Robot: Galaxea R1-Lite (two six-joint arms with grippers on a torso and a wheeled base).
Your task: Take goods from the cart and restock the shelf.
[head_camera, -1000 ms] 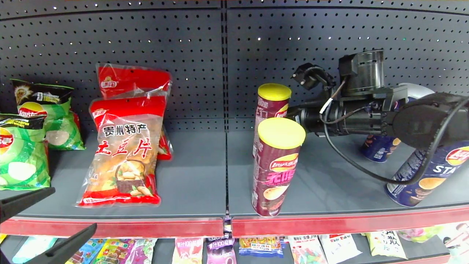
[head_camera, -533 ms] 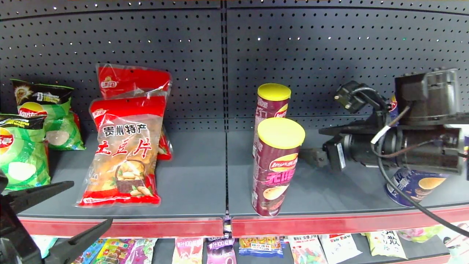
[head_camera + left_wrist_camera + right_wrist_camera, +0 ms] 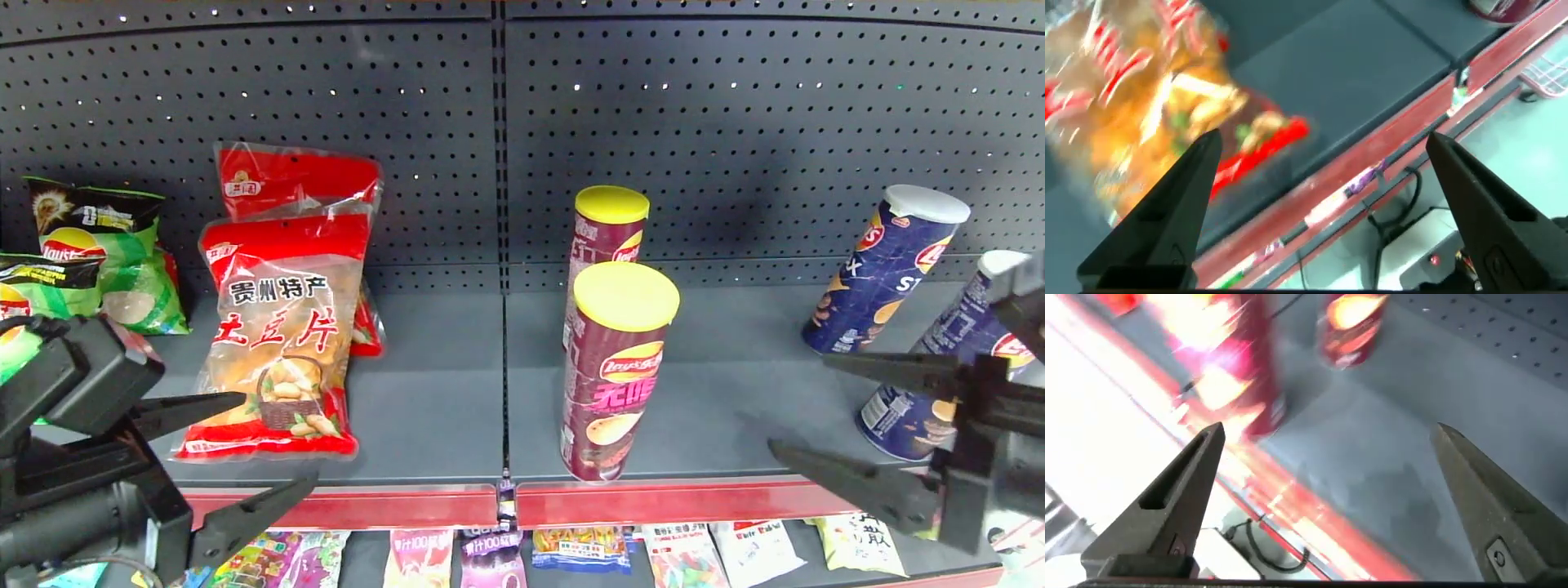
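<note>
The left gripper (image 3: 279,441) and the right gripper (image 3: 798,401) are held wide open, with nothing in them, just in front of the shelf (image 3: 735,408). Bare shelf is seen between the upright purple cans (image 3: 616,367) and the leaning blue cans (image 3: 886,269), nearer the right gripper.

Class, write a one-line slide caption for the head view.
Left gripper and right gripper, both open, hover before a shelf holding maroon chip cans, blue chip cans and red snack bags.

Glossy plastic snack bag (image 3: 277,343), matt metal shelf (image 3: 424,408)
</note>
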